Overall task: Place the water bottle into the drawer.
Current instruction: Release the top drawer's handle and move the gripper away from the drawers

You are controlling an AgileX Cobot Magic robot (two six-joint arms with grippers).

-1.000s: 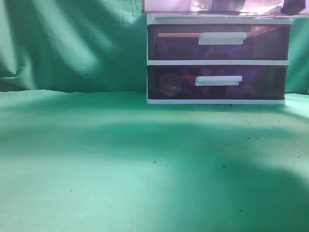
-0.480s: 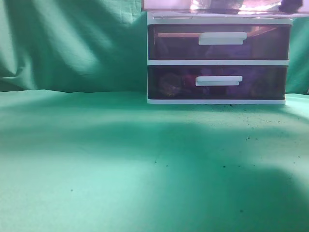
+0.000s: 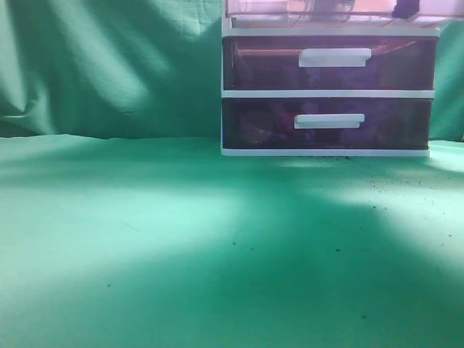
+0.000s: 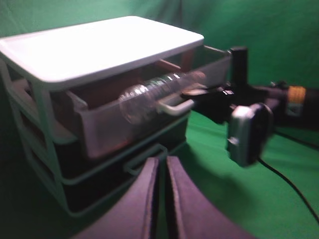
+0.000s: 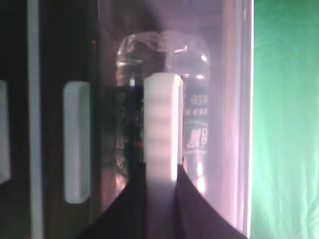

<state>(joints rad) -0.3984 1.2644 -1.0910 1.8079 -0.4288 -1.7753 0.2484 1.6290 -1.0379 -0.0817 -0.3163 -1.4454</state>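
The bottle (image 4: 159, 92) already lies on its side inside the drawer (image 4: 124, 124), which stands pulled out from the cabinet (image 4: 99, 47), so by my reading the step in hand is pushing the drawer shut. The right gripper (image 5: 160, 179) has its fingers closed on the handle (image 5: 162, 129), which runs straight out ahead of the fingertips, with the bottle just behind the translucent front beyond them. To do this well, the push should go straight along the drawer's travel, level and slow, so the front does not skew in the frame and the bottle does not roll; I would keep the grip until the front sits flush with the two lower drawers, then open and back straight out so the handle is not snagged. The left gripper (image 4: 161, 172) hangs well apart from the cabinet, fingers pressed together and holding nothing, with the drawer ahead of and above its tips; it should stay clear of the drawer's path.
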